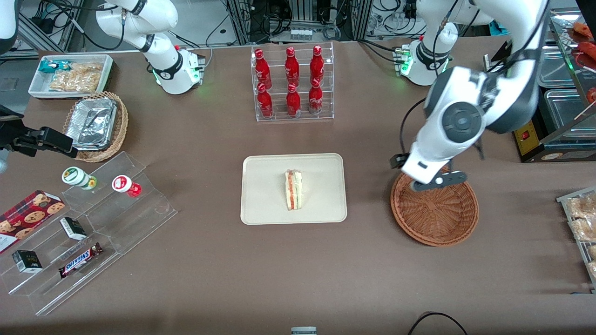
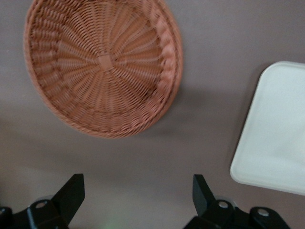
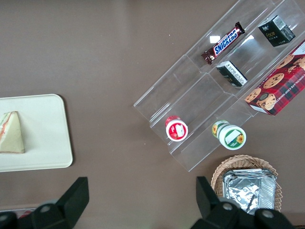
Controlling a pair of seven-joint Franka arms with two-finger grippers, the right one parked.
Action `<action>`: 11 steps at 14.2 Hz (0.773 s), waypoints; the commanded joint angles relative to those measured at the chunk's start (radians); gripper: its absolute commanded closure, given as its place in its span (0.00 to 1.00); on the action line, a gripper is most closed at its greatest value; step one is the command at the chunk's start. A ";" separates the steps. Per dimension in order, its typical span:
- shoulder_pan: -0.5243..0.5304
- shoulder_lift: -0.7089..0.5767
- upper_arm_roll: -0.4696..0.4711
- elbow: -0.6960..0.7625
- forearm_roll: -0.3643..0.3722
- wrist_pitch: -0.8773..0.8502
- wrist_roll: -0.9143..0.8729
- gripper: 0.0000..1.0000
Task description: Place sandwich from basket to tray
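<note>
Nearest the front camera, a clear stepped display stand [image 1: 88, 223] is sitting toward the parked arm's end of the table [image 1: 209, 279], carrying a Snickers bar [image 1: 80, 259], two small dark boxes and two little lidded cups. A cookie box [image 1: 25, 218] is lying beside it.

Farther in, at the middle of the table, the tray [image 1: 265, 190] is lying flat, and the sandwich [image 1: 294, 189] is resting on it near its centre, on its side, with the red and green filling edge showing. Nothing is touching the sandwich.

Toward the working arm's end, at about the same depth as the tray, the basket [image 1: 437, 218] is sitting on the table, well apart from the tray, with brown tabletop between them. The wrist view is showing the basket [image 2: 102, 64] holding nothing, with a corner of the tray [image 2: 274, 143] just beside it.

The gripper [image 1: 437, 180] is hanging over the basket's rim on the side farther from the front camera. Its fingers [image 2: 71, 193] are standing wide apart and are holding nothing. The sandwich is lying well away from the gripper, sideways toward the parked arm, with the tray's rim and a stretch of table between them.

Farther still, a clear rack of red bottles [image 1: 292, 81] is standing in line with the tray. Toward the parked arm's end, a lighter basket with foil containers [image 1: 95, 124] and a white bin of snack packets [image 1: 72, 74] are sitting.
</note>
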 commanded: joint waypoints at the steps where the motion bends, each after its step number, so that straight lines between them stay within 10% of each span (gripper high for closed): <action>1: 0.078 -0.110 -0.010 -0.041 -0.026 -0.062 0.110 0.00; 11: 0.252 -0.209 -0.010 0.085 -0.023 -0.249 0.428 0.00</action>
